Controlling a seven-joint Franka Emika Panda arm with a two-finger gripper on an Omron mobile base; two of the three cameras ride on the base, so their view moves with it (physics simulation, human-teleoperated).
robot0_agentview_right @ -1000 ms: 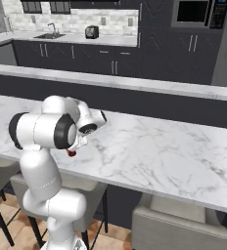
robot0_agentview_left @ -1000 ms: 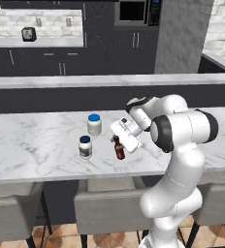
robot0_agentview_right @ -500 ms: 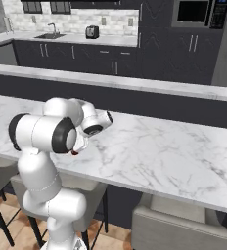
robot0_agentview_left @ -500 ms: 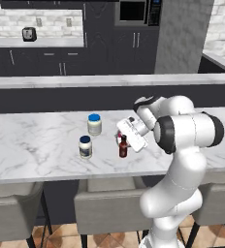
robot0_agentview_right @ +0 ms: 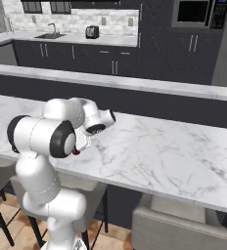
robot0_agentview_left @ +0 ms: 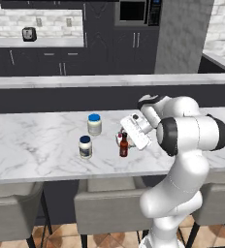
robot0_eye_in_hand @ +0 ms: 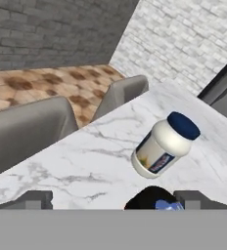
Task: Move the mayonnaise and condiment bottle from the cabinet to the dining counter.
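so the small slim red condiment bottle with a dark cap point(robot0_agentview_left: 124, 146) stands upright on the long white grey-veined marble dining counter point(robot0_agentview_left: 32, 150), about centre of the left base view. the white arm's two-finger gripper point(robot0_agentview_left: 123, 137) sits right around the bottle's top with its jaws spread wide, and i think they're not pinching it, though it's hard to see. the small slim white mayonnaise jar with a navy lid point(robot0_agentview_left: 85, 147) stands just left of the bottle. a wider cream jar with a bright blue lid point(robot0_agentview_left: 94, 124) stands behind them, and the mayonnaise jar shows right of centre in the hand view point(robot0_eye_in_hand: 165, 144).
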